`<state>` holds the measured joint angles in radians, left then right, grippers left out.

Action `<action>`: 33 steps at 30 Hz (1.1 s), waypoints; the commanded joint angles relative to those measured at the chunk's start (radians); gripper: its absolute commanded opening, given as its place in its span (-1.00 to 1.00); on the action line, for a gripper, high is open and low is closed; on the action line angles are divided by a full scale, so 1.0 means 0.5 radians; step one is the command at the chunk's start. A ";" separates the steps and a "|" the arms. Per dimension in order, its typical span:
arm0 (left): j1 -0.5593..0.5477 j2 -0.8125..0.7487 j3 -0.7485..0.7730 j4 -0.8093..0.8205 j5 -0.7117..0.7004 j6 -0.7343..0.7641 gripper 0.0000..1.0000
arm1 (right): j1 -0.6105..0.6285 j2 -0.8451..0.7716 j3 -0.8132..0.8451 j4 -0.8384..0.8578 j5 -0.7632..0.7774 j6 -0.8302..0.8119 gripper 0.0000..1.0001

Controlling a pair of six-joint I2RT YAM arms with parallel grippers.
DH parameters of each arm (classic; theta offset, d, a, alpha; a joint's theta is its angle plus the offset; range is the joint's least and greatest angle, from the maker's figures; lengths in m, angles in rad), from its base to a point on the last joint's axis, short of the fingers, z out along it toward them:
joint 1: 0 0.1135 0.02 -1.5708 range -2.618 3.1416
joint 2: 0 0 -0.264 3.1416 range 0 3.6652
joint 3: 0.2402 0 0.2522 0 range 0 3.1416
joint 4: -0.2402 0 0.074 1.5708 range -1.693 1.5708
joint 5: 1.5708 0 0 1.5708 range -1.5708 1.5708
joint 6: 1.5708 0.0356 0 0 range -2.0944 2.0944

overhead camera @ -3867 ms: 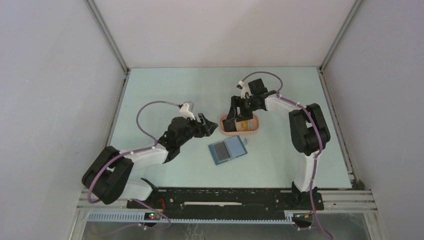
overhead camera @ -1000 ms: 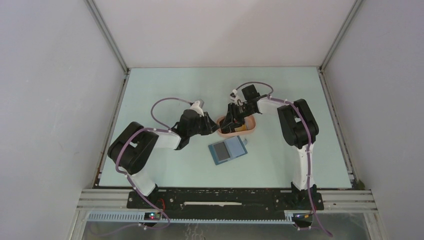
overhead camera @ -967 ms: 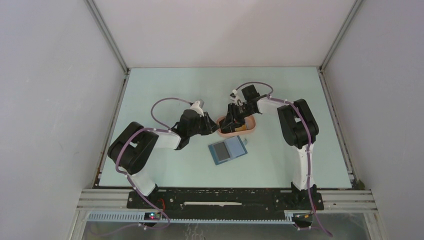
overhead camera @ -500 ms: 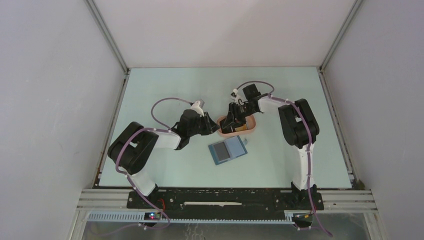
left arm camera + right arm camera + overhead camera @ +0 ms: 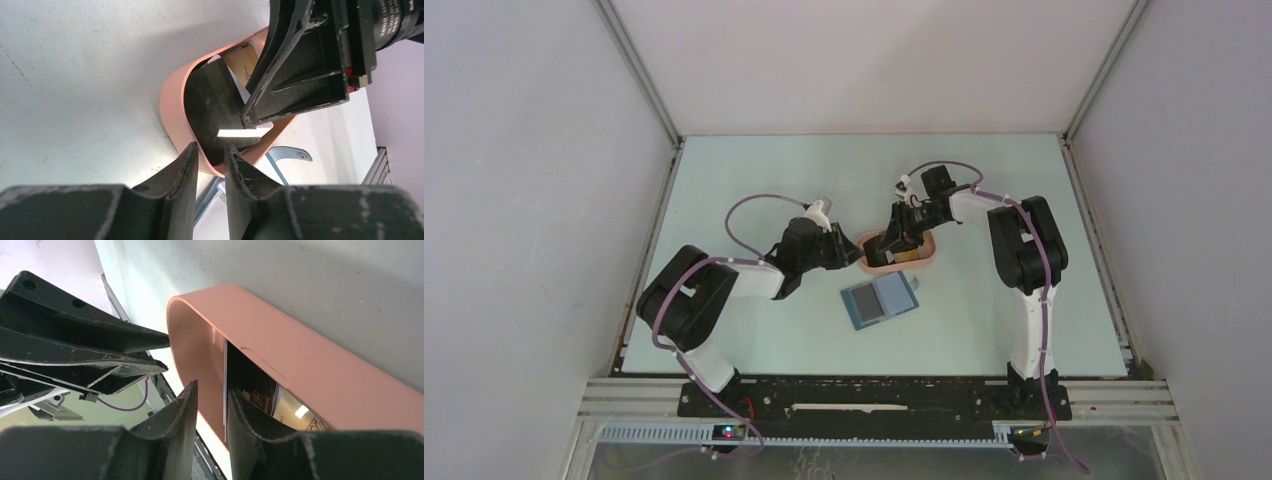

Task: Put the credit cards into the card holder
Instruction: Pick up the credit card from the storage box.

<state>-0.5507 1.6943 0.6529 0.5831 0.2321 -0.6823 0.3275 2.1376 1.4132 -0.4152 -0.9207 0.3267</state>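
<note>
The wallet (image 5: 880, 300) lies open on the table (image 5: 774, 180), nearest the arm bases and just in front of the tray (image 5: 170, 105). At the tray's left end, the left gripper (image 5: 211, 147) has its jaws drawn narrow over the wall, apparently pinching it steady. Inside, a black card (image 5: 212, 105) leans at that end. The right gripper (image 5: 212, 387) reaches in from the far side. Its jaws are partly open astride the thin edge of a pale card (image 5: 224, 385), with a gap on one side and nothing clamped. That card's face lies parallel to the fingers, so the right arm is the one placed to close and lift.
</note>
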 commanded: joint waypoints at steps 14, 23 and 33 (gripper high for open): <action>0.028 -0.167 0.026 0.003 0.037 0.027 -0.38 | -0.058 -0.067 0.045 -0.104 -0.095 -0.070 -0.38; 0.031 -0.190 0.020 -0.012 0.041 0.039 -0.38 | -0.071 -0.063 0.048 -0.123 -0.083 -0.074 -0.55; 0.035 -0.211 0.013 -0.027 0.039 0.048 -0.39 | -0.097 -0.065 0.051 -0.160 -0.084 -0.092 -0.56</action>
<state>-0.5400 1.6333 0.6529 0.5621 0.2405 -0.6804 0.2893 2.1376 1.4132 -0.4812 -0.9485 0.3000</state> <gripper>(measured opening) 0.307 0.225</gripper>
